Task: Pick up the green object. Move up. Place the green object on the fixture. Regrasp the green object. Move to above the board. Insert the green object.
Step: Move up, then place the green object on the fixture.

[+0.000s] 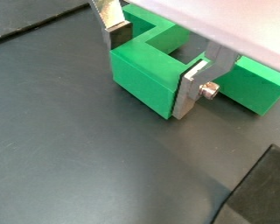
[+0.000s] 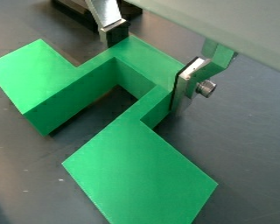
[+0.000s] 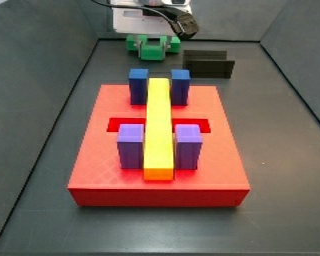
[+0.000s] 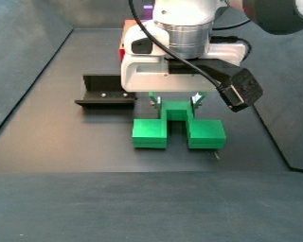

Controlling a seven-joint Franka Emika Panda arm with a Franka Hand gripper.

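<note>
On the dark tabletop [image 4: 65, 198] beside the black L-shaped fixture [image 4: 103, 93], the gripper [image 2: 152, 59] is down low, silver fingers [image 1: 192, 90] closed on the projecting centre of the bright green notched plastic block [image 2: 95, 96], gripping it.

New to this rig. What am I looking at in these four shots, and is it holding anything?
One robot arm with a two-finger gripper. Two pictures come from cameras on its wrist, two from cameras fixed beside the table. The gripper is down at the green object, its silver fingers either side of the projecting middle part; they already clamp it. The piece sits on the dark floor. Next to it stands the fixture, a dark bracket. The red board carries a yellow bar and blue and purple blocks.
</note>
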